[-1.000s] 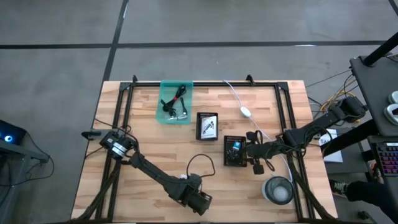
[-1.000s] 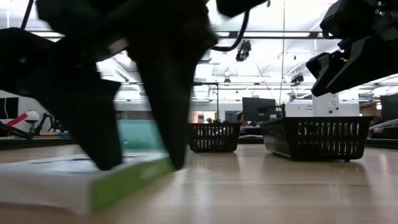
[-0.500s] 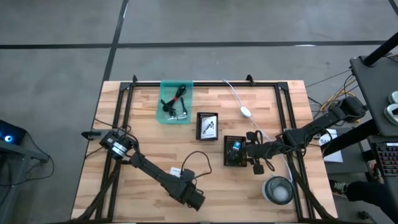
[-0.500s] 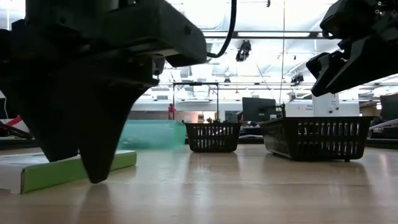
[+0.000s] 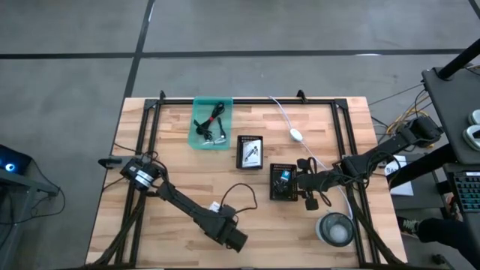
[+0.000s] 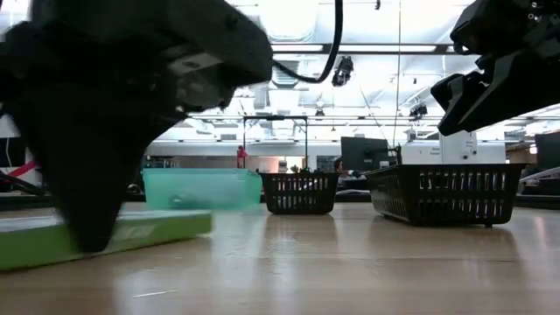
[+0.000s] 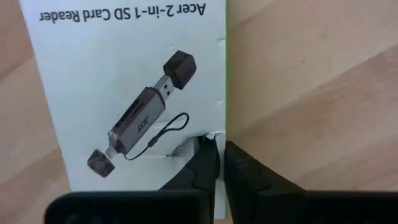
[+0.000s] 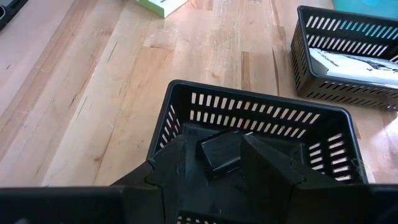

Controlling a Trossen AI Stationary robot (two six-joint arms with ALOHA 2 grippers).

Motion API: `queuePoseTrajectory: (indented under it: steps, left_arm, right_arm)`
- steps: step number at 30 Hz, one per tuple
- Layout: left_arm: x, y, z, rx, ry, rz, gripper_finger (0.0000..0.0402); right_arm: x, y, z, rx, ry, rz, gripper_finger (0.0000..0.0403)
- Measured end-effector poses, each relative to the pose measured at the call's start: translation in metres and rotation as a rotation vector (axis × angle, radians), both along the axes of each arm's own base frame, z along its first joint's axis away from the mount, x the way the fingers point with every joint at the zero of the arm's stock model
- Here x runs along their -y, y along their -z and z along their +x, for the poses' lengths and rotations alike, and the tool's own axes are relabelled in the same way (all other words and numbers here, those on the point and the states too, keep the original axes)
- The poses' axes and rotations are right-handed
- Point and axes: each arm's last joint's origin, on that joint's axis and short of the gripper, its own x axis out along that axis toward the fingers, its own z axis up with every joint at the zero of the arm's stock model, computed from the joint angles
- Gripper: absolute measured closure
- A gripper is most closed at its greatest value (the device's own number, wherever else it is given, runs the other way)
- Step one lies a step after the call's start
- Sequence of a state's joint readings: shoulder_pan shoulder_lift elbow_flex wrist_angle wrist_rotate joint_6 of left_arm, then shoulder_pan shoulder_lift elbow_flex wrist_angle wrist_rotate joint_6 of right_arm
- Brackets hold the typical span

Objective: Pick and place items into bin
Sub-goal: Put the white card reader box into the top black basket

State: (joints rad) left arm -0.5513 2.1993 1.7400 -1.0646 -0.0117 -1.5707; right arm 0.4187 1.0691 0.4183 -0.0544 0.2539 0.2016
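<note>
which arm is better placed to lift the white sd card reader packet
Left. Its gripper has its fingers closed on the edge of the white packet near the table's front. The right gripper is over the black basket, holding nothing.

Open wood between left claw (image 5: 215, 209) and 2 black baskets (image 5: 250, 152) beyond.

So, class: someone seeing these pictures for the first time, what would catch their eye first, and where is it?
Probably the left gripper, low at the table's near edge, its fingers pinched on the edge of a white card-reader packet with a green side. Next, the right gripper empty over a small black block in a black slotted basket right of centre. The clear turquoise plastic bin stands at the far side.
</note>
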Motion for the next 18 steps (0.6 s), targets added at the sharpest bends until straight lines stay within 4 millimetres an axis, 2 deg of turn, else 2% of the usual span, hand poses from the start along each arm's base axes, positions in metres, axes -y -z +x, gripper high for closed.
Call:
queuePoseTrajectory:
  steps: [3, 6, 8, 13, 16, 18]
  left_arm:
    - [-0.010, -0.018, 0.002, 0.063, 0.028, 0.012, 0.0399]
    - [-0.029, -0.056, 0.005, 0.195, 0.044, 0.052, 0.0400]
    - [-0.045, -0.079, 0.004, 0.283, 0.034, 0.107, 0.0400]
    - [-0.094, -0.123, 0.007, 0.468, -0.033, 0.303, 0.0401]
    - [-0.125, -0.138, 0.019, 0.572, -0.052, 0.344, 0.0401]
    - [-0.143, -0.138, 0.032, 0.642, -0.037, 0.356, 0.0401]
  right_arm:
    - [0.000, 0.000, 0.000, 0.000, 0.000, 0.000, 0.0264]
    - [0.000, 0.000, 0.000, -0.001, 0.000, 0.000, 0.0264]
    - [0.000, 0.000, 0.000, -0.001, 0.002, 0.002, 0.0264]
    - [0.000, 0.000, 0.000, 0.005, 0.002, 0.005, 0.0264]
    - [0.000, 0.000, 0.000, 0.005, 0.002, 0.005, 0.0264]
    - [0.000, 0.000, 0.000, 0.004, 0.002, 0.005, 0.0264]
